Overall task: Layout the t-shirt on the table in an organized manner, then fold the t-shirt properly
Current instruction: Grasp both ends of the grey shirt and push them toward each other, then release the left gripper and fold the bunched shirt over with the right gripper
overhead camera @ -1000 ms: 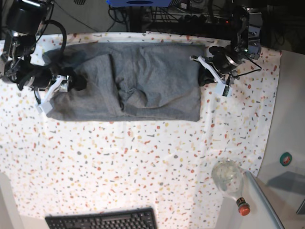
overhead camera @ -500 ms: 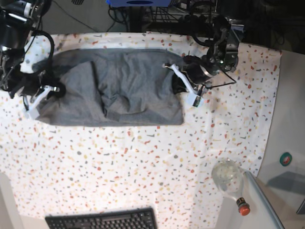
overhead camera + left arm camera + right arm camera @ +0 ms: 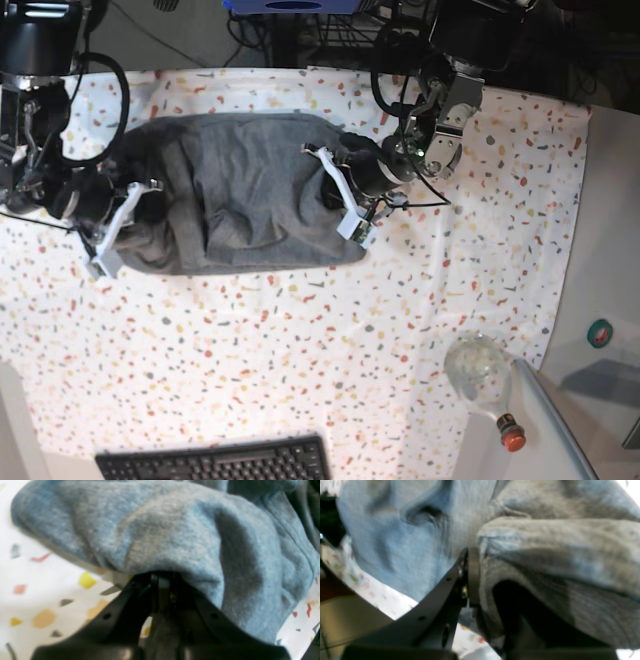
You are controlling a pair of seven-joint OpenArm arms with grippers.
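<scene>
Folding was judged part done: the grey t-shirt [image 3: 245, 195] lay bunched on the speckled table [image 3: 300, 350], both ends drawn inward; smoothing and final folds remained. The left gripper [image 3: 345, 195] was seen pinched on the shirt's edge; the right gripper [image 3: 125, 215] was likewise clamped on the opposite end; both arms were angled low.

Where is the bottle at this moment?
In the base view the bottle lies at the lower right, near the table's right edge, well below and right of the t-shirt, its red cap pointing toward the bottom right.
</scene>
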